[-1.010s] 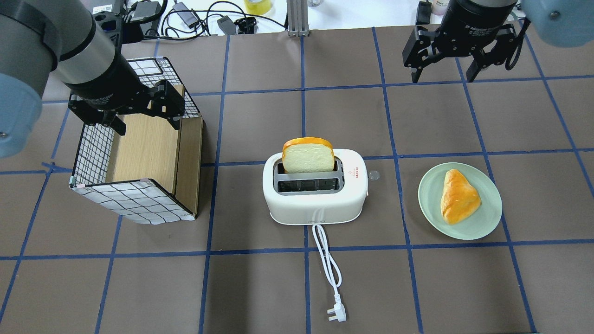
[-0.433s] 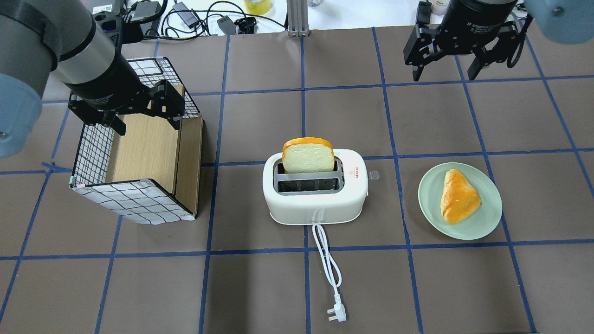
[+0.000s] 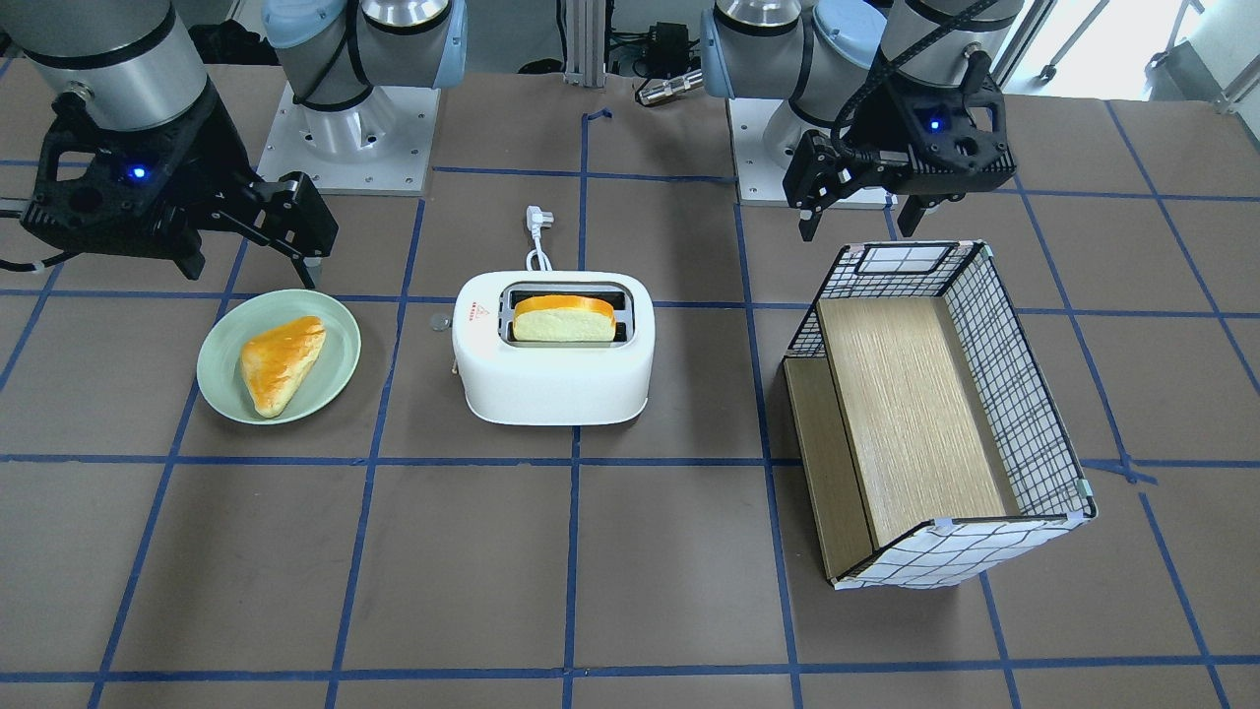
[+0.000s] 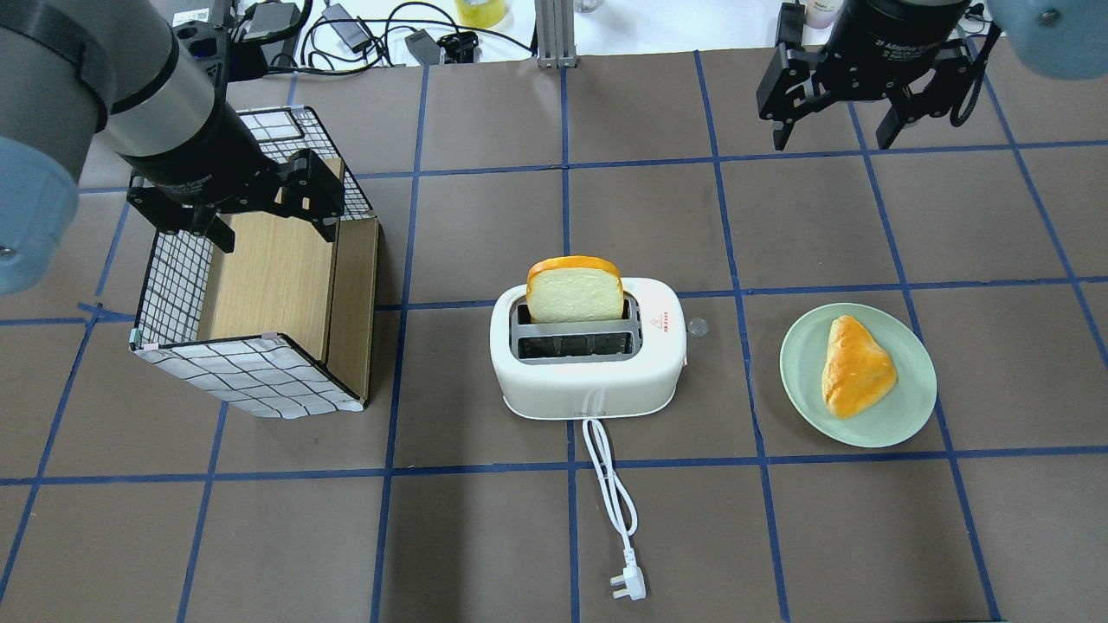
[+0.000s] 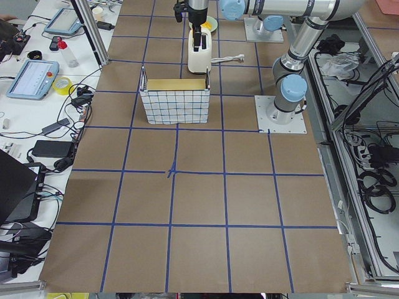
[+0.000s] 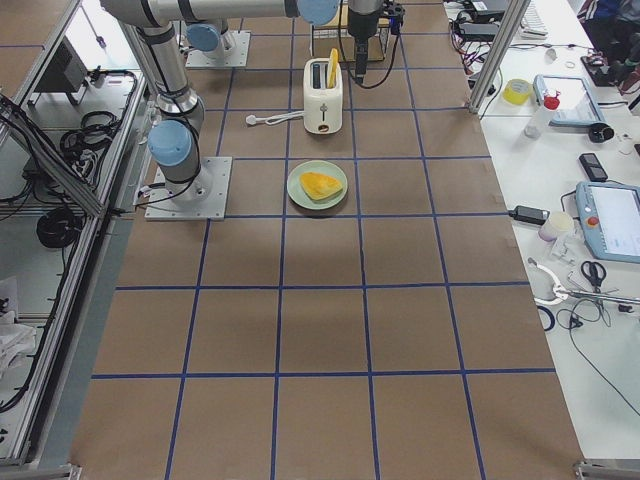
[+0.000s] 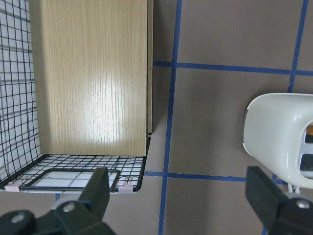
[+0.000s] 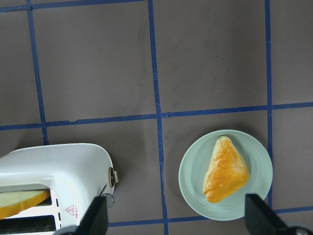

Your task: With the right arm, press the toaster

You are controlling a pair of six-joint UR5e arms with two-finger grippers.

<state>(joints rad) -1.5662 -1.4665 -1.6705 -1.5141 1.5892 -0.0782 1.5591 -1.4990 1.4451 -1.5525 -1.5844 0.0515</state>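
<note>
The white toaster (image 4: 589, 381) stands mid-table with a bread slice (image 4: 574, 292) upright in its far slot; it also shows in the front view (image 3: 551, 379). Its small side lever (image 8: 113, 176) is on the end facing the plate. My right gripper (image 4: 834, 138) is open and empty. It hangs high over the far right of the table, well beyond and to the right of the toaster, and shows in the front view (image 3: 251, 268). My left gripper (image 4: 275, 235) is open and empty above the checked box (image 4: 260, 381).
A green plate (image 4: 801, 381) with a golden pastry (image 4: 855, 365) lies right of the toaster. The toaster's white cord and plug (image 4: 628, 587) trail toward the near edge. A small clear disc (image 4: 698, 327) lies by the lever end. Cables and clutter sit beyond the far edge.
My right gripper has hardly moved. The left arm, toaster and bread have not moved.
</note>
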